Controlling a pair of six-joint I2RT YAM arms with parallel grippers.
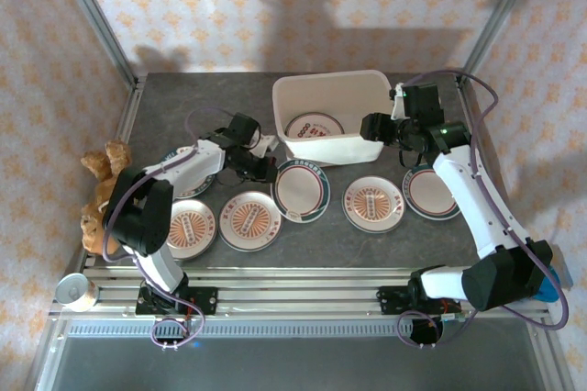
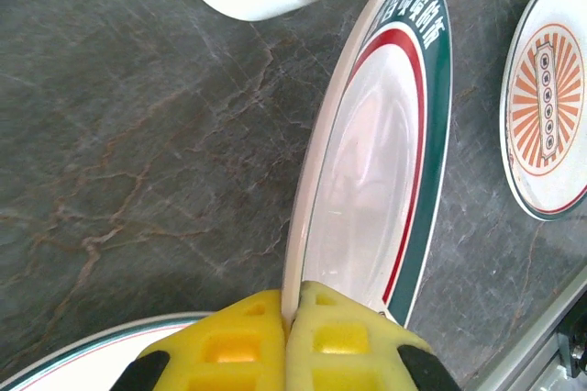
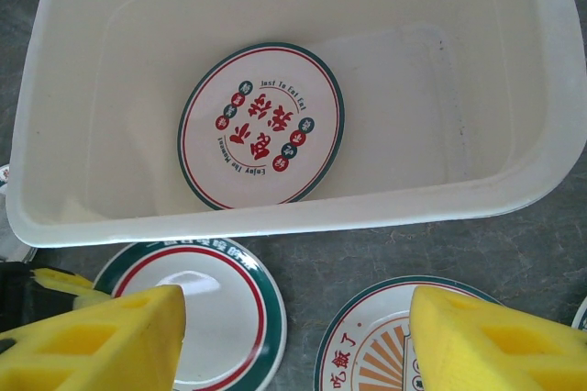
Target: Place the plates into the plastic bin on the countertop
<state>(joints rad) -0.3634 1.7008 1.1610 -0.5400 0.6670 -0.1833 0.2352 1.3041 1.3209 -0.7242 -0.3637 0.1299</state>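
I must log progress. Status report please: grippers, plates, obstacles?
Left gripper shut on rim of teal-rimmed plate. Right gripper open, empty, near plastic bin. One printed plate inside. Nothing blocks the bin.

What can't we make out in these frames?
- Top view: red-print plate, front hidden by the bin wall; lettering too small to read.
- Left wrist: teal-rimmed plate, near rim buried between the shut jaws.
- Right wrist: orange-centred plate, cut off by the bottom edge and a jaw.
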